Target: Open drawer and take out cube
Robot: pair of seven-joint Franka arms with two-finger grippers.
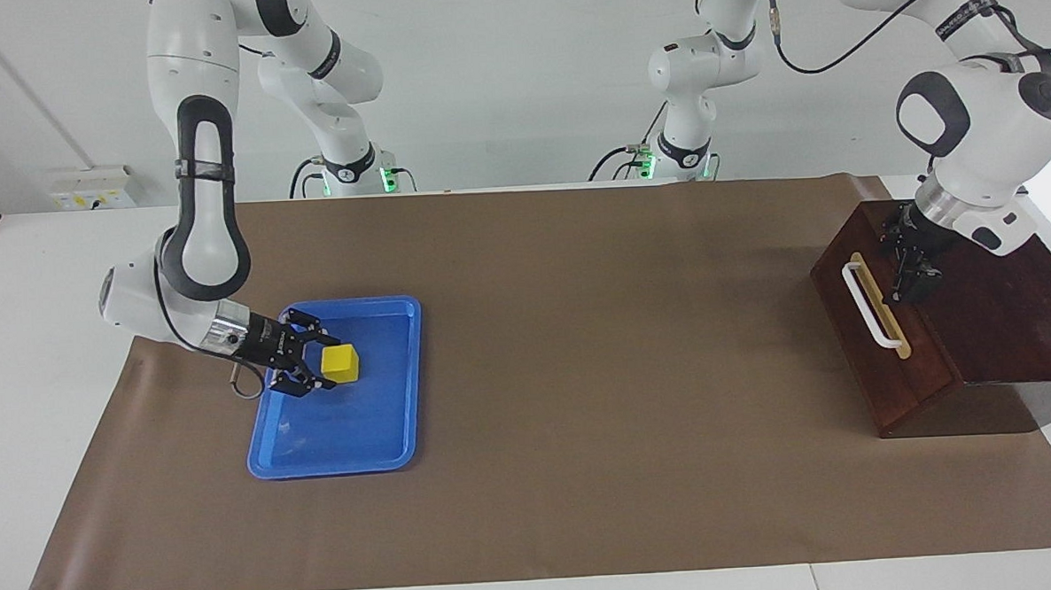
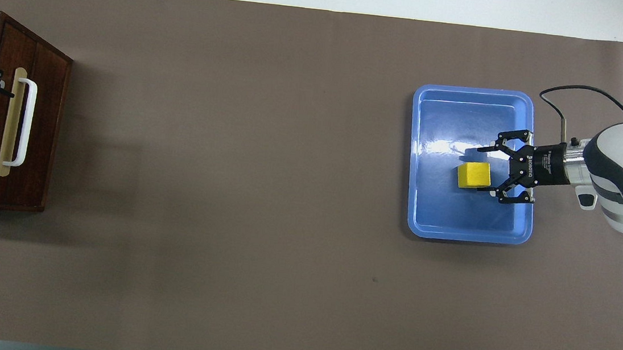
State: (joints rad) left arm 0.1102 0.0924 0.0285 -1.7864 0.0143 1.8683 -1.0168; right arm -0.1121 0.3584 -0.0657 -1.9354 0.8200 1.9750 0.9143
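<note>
The drawer [image 1: 882,337] sits pushed flush into its dark wooden box [image 1: 1005,309] at the right edge of the facing view, its front tilted toward the camera, with the white bar handle [image 1: 870,306] running along a gold strip [image 1: 885,310]. In the overhead view the same box appears at the left edge of the frame, on the brown mat [image 2: 230,190] that covers the desk [image 1: 31,352]. The left pincer [image 1: 908,289] is over the top of the box just above the handle, pointing down; its fingers are parted wide. The cube [image 1: 340,363] is out of the drawer: it rests on the floor of the blue tray [image 1: 346,445], which lies in the left part of the facing view and the right part of the overhead view, well apart from the drawer, at the right arm's end of the desk. The cube sits in the tray's middle. The right pincer [image 1: 320,362] reaches low into the tray from the side, its fingers [image 2: 491,148] spread wide on either side of the cube's near face and gripping nothing; in the overhead view a gap shows between one fingertip and the cube, while the other fingertip lies at the cube's edge.
</note>
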